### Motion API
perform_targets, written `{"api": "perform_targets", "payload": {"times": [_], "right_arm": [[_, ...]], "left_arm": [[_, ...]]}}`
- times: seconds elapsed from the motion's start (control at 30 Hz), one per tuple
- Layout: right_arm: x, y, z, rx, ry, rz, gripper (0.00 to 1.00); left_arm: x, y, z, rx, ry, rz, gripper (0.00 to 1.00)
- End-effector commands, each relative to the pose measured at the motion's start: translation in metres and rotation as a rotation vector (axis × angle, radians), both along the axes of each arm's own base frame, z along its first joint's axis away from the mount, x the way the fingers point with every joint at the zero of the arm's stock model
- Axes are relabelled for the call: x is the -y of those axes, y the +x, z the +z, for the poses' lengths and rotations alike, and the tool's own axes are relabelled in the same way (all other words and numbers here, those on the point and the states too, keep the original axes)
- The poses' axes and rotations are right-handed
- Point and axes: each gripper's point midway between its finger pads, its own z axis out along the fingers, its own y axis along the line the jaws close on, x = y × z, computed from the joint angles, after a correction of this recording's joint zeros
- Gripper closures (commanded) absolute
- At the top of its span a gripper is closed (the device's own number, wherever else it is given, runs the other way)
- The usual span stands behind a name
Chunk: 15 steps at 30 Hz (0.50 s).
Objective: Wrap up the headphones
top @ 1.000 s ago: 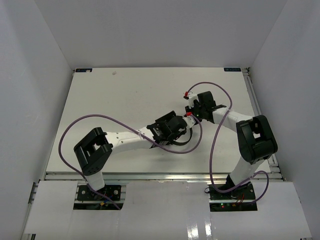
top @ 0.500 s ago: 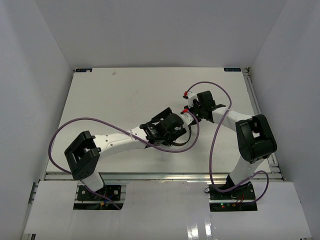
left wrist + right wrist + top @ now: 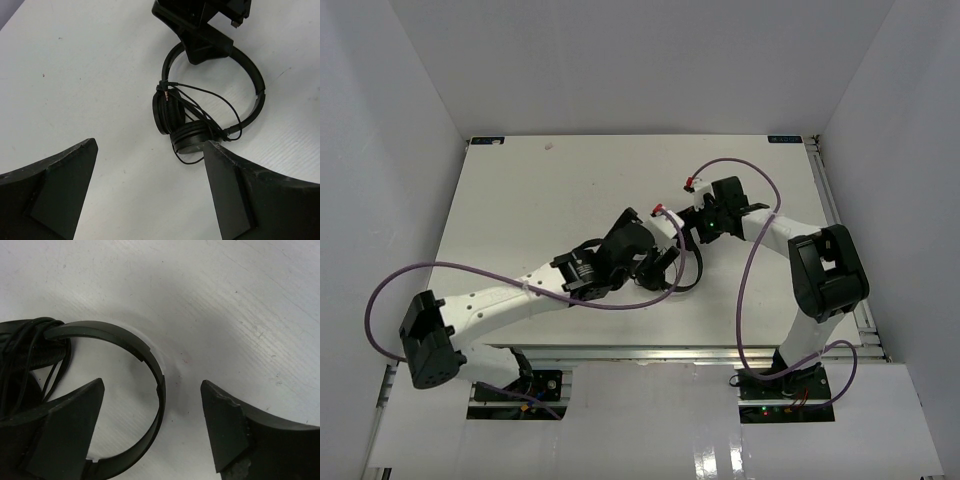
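Starting big: beneath both grippers, a plain white desk (image 3: 540,200). Lying flat on it, just ahead of the left gripper (image 3: 150,144), the black over-ear headphones (image 3: 187,135), with a curved plastic headband and two round padded cups folded close together. Gripped by nothing right now, simply resting free on the desk.

Left gripper: spread wide and empty, hanging back from the cups, pulling up and away. Right gripper (image 3: 152,384): also spread wide and empty, poised over the headband arc with no pinch on it, having just let go of the band.

Down to the thin black cord (image 3: 210,95): wound around the cups, a few slack loops spilling toward the headband. Judging by that, nearly wrapped but loose. Smallest of all, the metal-tipped plug (image 3: 165,96), tucked against the nearer cup's edge, straight ahead of the left gripper.
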Motion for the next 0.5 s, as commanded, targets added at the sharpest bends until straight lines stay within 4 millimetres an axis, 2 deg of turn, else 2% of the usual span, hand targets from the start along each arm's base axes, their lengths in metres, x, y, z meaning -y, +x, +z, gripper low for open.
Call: {"api": "perform_targets", "payload": {"times": [0.0,0.03,0.07,0.13,0.2,0.23,0.33,0.47], "right_arm": [[0.007,0.008,0.047,0.113,0.027,-0.008,0.05],[0.011,0.008,0.052,0.131,0.022,-0.004,0.02],[0.016,0.006,0.066,0.167,0.018,-0.002,0.05],[0.024,-0.002,0.084,0.223,-0.002,0.010,0.09],[0.038,-0.014,0.101,0.280,-0.037,0.008,0.10],[0.044,-0.019,0.098,0.281,-0.060,-0.003,0.10],[0.068,-0.037,0.114,0.344,-0.114,-0.069,0.10],[0.107,-0.065,0.122,0.447,-0.193,-0.185,0.10]], "left_arm": [[-0.013,-0.021,0.017,-0.047,-0.172,0.025,0.02],[-0.018,-0.027,0.024,-0.047,-0.216,0.021,0.02],[-0.022,-0.031,0.025,-0.053,-0.244,0.019,0.02],[-0.033,-0.045,0.008,-0.097,-0.279,0.018,0.02],[-0.048,-0.057,0.012,-0.094,-0.342,0.019,0.02],[-0.056,-0.063,0.006,-0.103,-0.362,0.024,0.02],[-0.072,-0.078,-0.014,-0.139,-0.404,0.022,0.02],[-0.088,-0.092,-0.004,-0.110,-0.529,0.005,0.02]]}}
